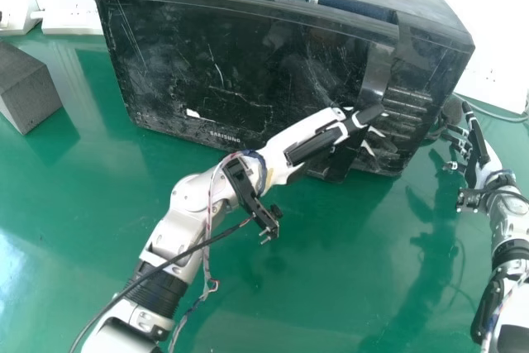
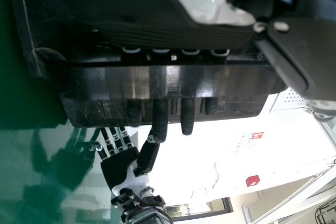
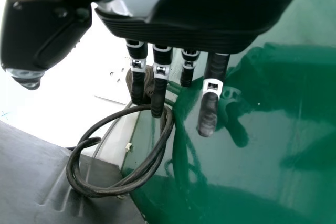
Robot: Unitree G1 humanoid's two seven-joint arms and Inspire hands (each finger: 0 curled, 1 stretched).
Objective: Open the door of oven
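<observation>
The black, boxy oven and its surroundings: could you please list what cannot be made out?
Oven's interior: head view, hidden by its front.
Left robot hand's mid-fingers: left wrist view, behind the glossy dark handle.
Grey angular block's left end: head view, cut off by edge.
Part of coiled black cable: right wrist view, behind the right robot hand.

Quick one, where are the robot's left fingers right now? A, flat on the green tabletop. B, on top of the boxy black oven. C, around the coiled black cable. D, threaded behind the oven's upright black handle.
D: the glossy black upright handle crosses in front of the left hand's fingers, whose tips emerge past its far edge.
</observation>
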